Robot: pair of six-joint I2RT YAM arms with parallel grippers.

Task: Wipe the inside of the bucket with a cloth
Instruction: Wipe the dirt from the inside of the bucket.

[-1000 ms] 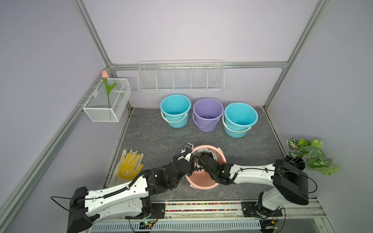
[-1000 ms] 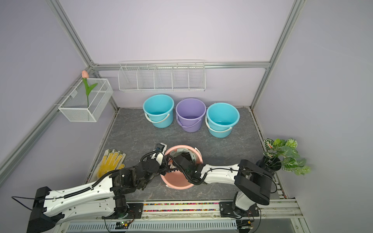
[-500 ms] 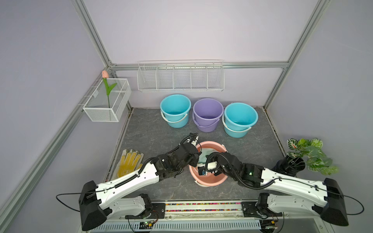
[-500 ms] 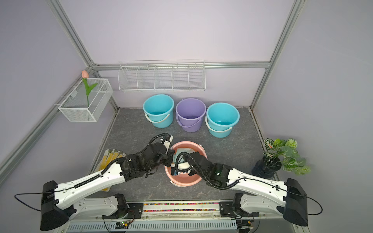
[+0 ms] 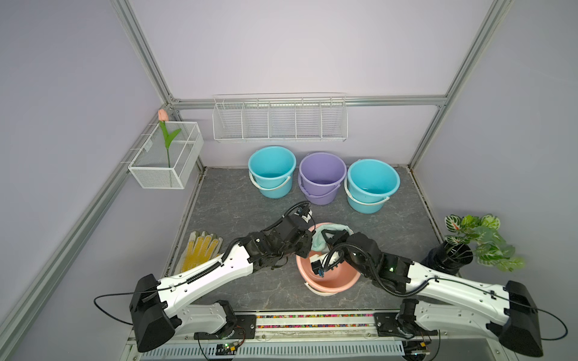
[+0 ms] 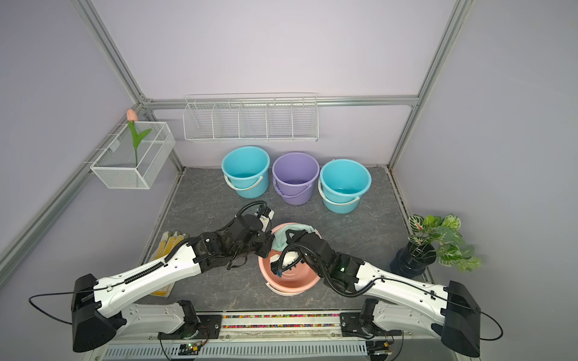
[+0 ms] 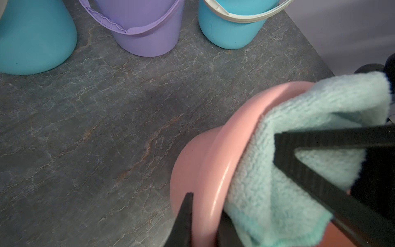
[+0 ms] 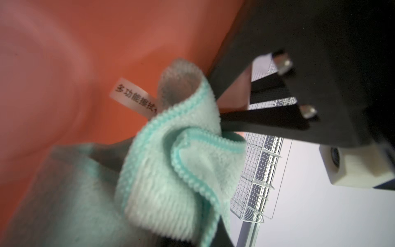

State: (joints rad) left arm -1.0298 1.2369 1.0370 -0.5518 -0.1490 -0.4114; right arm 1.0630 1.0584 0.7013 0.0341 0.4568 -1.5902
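Right gripper [image 8: 219,107] clenches the cloth [image 5: 319,242] inside the pink bucket [image 5: 328,281], left gripper [image 7: 204,222] clamps its rim; wiping appears underway, much wall left.

The cloth [image 5: 318,240] lies in the bucket [image 5: 331,283], hanging over its far rim. Behind the bucket stands a row of three other buckets [image 5: 322,178], and farther behind, higher up, hangs a wire rack [image 5: 280,120]. A glove [image 5: 200,250] lies to the bucket's left and a potted plant [image 5: 478,240] stands to its right.
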